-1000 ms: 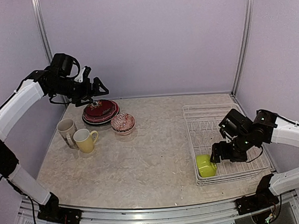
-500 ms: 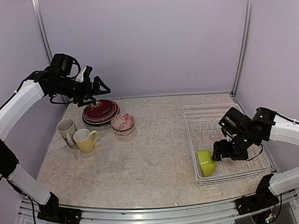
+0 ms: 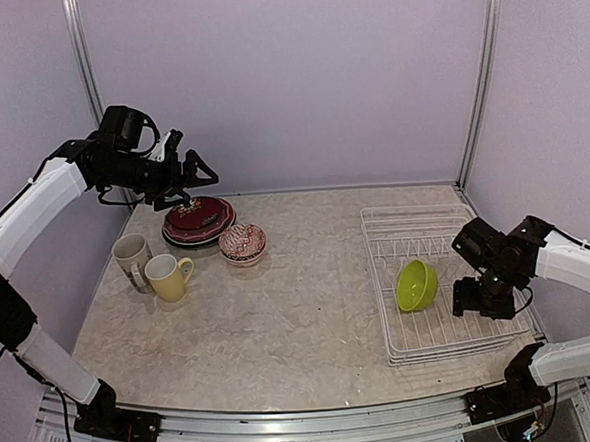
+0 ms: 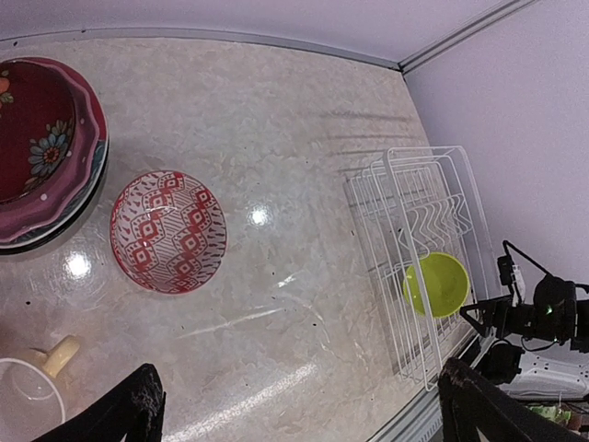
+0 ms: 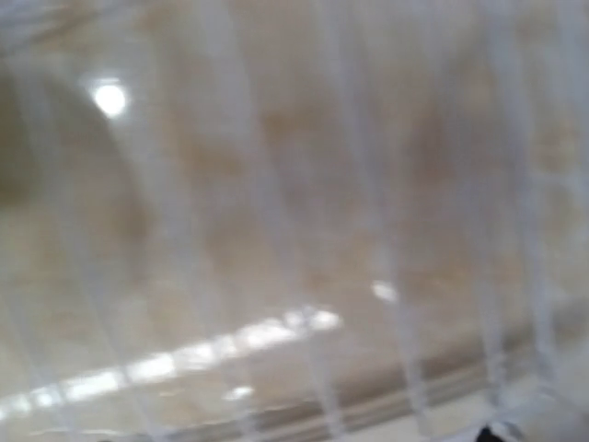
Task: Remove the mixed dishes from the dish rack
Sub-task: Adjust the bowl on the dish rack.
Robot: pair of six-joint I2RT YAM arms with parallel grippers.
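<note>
The lime-green bowl [image 3: 416, 285] stands tilted on its edge in the white wire dish rack [image 3: 445, 217], its hollow facing up and left. It also shows in the left wrist view [image 4: 436, 284], inside the rack [image 4: 433, 157]. My right gripper [image 3: 468, 301] is low in the rack just right of the bowl and apart from it. Its wrist view shows only blurred rack wires [image 5: 340, 276], so its jaws are hidden. My left gripper [image 3: 187, 172] is open and empty, high above the stacked plates [image 3: 197, 219].
The red-patterned bowl [image 3: 242, 241] sits right of the plate stack at the back left and shows in the left wrist view [image 4: 168, 230]. A cream mug [image 3: 131, 255] and a yellow mug [image 3: 166, 276] stand in front of the plates. Purple walls enclose the table.
My right gripper has drawn back to the right, away from the lime-green bowl. The bowl has gone from the rack's near-left corner to midway along its left side, tilted on edge. The left arm stayed still.
</note>
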